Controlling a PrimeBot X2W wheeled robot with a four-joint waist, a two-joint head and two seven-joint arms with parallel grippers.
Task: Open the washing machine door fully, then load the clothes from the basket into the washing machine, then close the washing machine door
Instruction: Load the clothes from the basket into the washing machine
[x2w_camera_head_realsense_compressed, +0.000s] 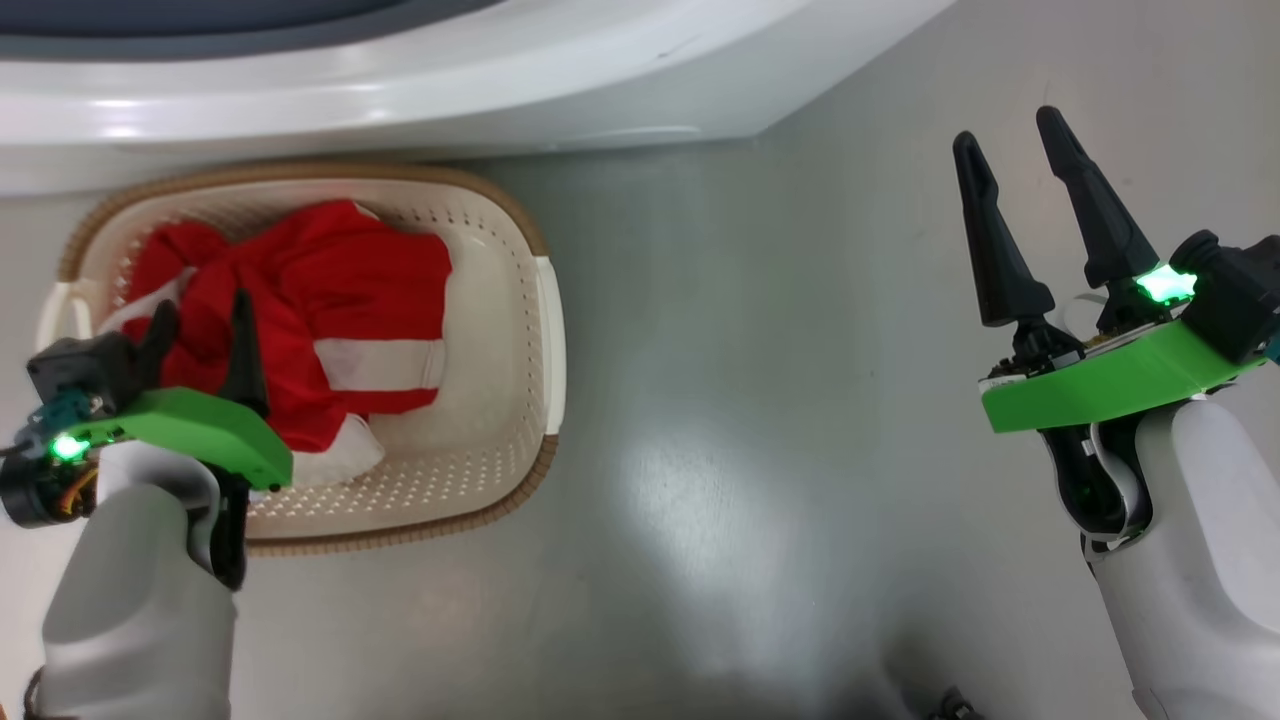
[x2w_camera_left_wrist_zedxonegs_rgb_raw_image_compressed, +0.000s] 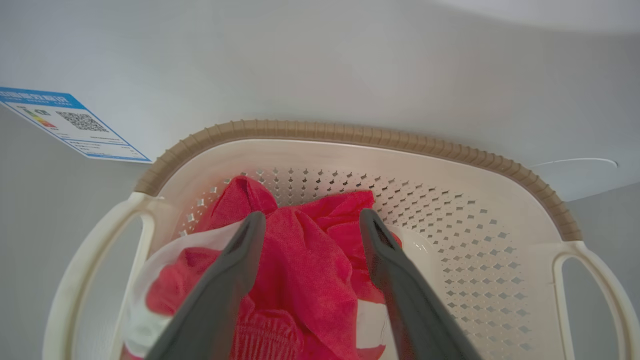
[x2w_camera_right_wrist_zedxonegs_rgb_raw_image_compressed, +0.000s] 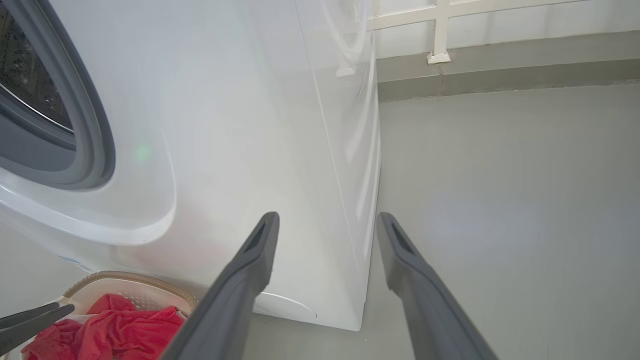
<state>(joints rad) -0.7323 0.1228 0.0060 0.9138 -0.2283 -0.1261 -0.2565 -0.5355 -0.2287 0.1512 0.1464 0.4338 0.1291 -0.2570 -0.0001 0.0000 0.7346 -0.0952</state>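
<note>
The basket (x2w_camera_head_realsense_compressed: 548, 330) stands on the floor (x2w_camera_head_realsense_compressed: 760, 400), its far rim close against the washing machine (x2w_camera_head_realsense_compressed: 420, 95). The clothes (x2w_camera_head_realsense_compressed: 340, 280) lie bundled inside it, toward its left end. The left jaws hang over the bundle, spread wide, the 2 fingers (x2w_camera_left_wrist_zedxonegs_rgb_raw_image_compressed: 235, 270) flanking a red fold, gripping nothing. The right jaws, wide apart and empty, hover over floor well right of the basket.
</note>
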